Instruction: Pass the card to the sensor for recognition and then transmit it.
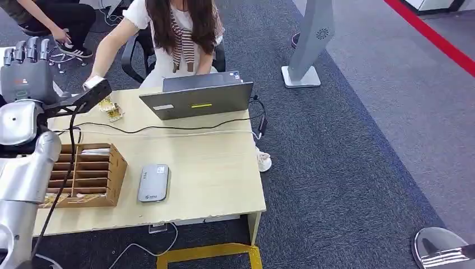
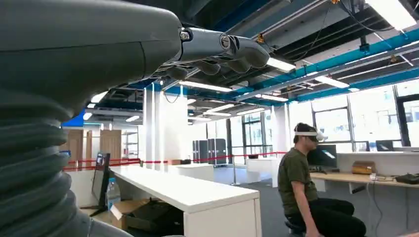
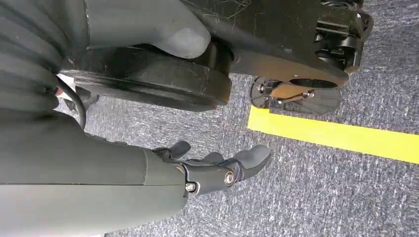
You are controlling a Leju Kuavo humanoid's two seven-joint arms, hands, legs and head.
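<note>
Your left hand (image 1: 25, 61) is raised, fingers spread and empty, beside the person's hand (image 1: 93, 82), so reaching for the card organizer (image 1: 84, 175) risks a collision.

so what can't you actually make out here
- Card: not identifiable in the head view; the box slots are too small to read and partly behind the left arm.
- Sensor: its markings are too small.
- Left robot hand: seen from its back in the head view, so its palm is hidden.
- Right robot hand: hangs over carpet, holding nothing.

Silver metallic left arm (image 1: 25, 168), grey left hand (image 1: 23, 70) with darker fingers, ribbed grey wrist cover, black cable
</note>
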